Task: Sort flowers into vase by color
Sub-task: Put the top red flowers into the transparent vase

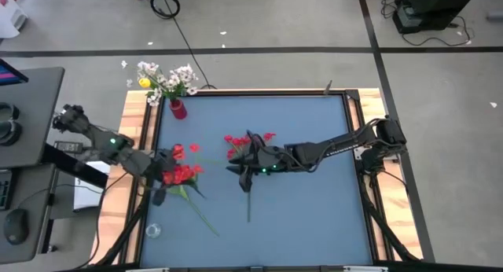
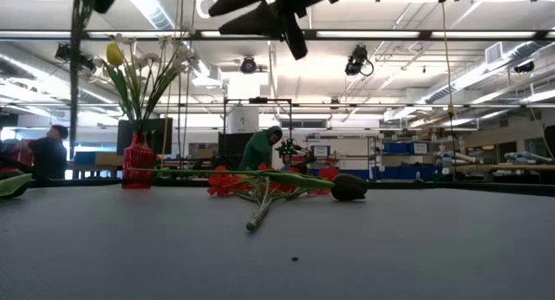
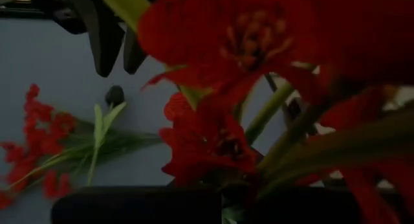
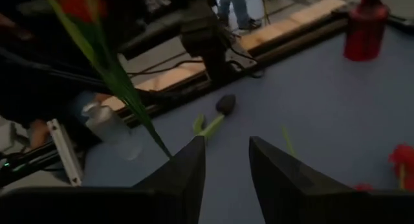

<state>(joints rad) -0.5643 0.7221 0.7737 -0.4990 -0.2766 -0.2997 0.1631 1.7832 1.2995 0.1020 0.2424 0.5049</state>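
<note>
A red vase [image 1: 178,108] at the table's far left holds white and yellow flowers [image 1: 167,79] by their stems. My left gripper [image 1: 163,168], near the left edge, is shut on a sprig of red flowers [image 1: 182,174]. A dark bud's green stem [image 1: 206,219] runs toward the near edge. A second red sprig [image 1: 240,141] lies flat mid-table, with its stem [image 1: 250,205] pointing toward the near edge. My right gripper [image 4: 226,159] hovers open above it with nothing between its fingers. My left gripper holds the red sprig close under its blossoms [image 3: 213,140], coming level from the table's left. The blossoms fill its wrist view and hide the fingertips. The stem and leaf [image 4: 116,75] slant down below the hold. Whether the stem's end touches the table cannot be told.
A dark bud on a long green stem [image 4: 226,104] lies near the left edge. A clear cup [image 1: 153,231] stands at the near left corner. A wooden frame [image 1: 135,123] borders the blue mat. People [image 2: 260,148] are in the room behind.
</note>
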